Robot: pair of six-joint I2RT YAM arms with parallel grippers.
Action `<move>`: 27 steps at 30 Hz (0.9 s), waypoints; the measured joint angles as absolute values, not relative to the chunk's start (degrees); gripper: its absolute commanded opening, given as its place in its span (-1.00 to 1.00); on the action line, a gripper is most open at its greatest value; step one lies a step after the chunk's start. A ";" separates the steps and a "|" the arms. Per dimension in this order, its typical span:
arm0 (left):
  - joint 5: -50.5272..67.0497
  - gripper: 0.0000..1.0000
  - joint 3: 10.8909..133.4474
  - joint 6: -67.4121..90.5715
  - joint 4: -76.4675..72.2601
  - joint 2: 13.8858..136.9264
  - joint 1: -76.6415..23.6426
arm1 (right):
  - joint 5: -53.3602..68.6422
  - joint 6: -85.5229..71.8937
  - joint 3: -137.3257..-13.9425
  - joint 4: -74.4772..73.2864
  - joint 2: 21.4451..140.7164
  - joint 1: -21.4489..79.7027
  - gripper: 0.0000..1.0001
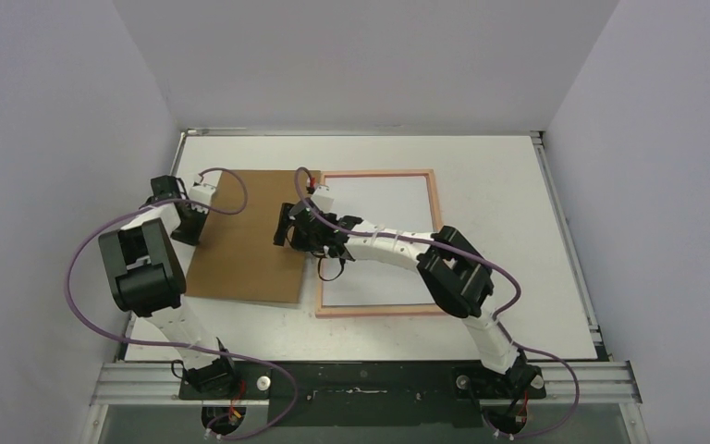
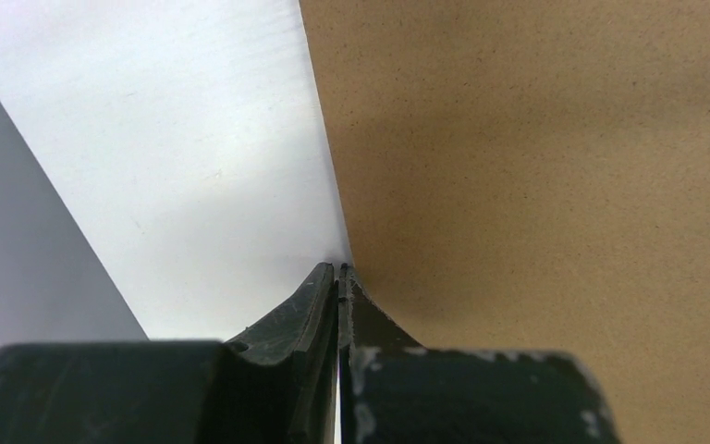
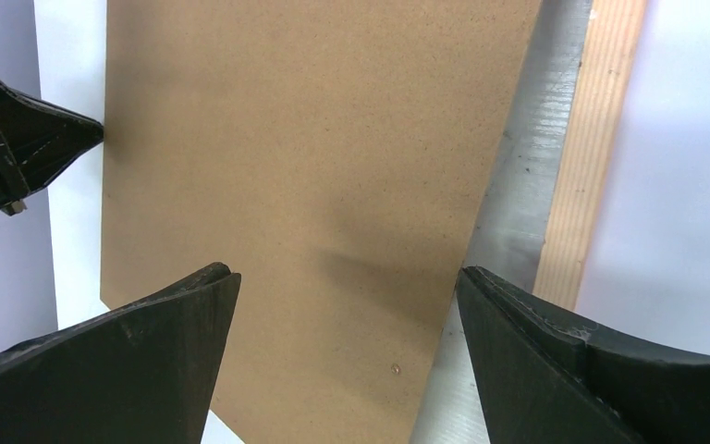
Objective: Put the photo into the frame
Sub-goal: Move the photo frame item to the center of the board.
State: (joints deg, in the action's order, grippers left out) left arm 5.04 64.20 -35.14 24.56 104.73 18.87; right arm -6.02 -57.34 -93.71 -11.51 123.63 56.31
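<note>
Lying flat on the white table [image 1: 518, 185], a large thin-railed rectangular picture frame [image 1: 376, 173] of pale pinkish wood is being flanked on its left by a plain brown rectangular backing board [image 1: 240, 240], the two just beside each other. The left gripper [image 2: 337, 270] is being held with fingers pressed together, tips touching the board's left edge; whether anything is being pinched cannot be told. The right gripper [image 3: 347, 273] is being held spread wide above the board's right edge, near the frame's left rail.

Just a plain brown board [image 1: 240, 250] sitting on the left half of the white worktop [image 1: 499, 162], speckled matte surface.
</note>
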 measured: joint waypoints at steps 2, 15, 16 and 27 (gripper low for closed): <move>4.91 -1.00 64.23 -35.14 24.84 104.68 18.24 | -6.22 -57.32 -92.95 -11.55 122.67 56.31 0.80; 3.99 -1.00 64.23 -34.26 26.13 104.38 13.63 | -7.27 -57.74 -85.58 -10.70 117.27 56.27 0.80; 3.90 -1.00 64.23 -34.04 26.22 104.38 13.10 | -7.29 -57.76 -84.55 -10.68 116.62 56.25 0.80; 3.64 -1.00 64.20 -32.60 27.11 104.20 8.62 | -8.25 -58.00 -78.70 -9.39 111.68 54.50 0.80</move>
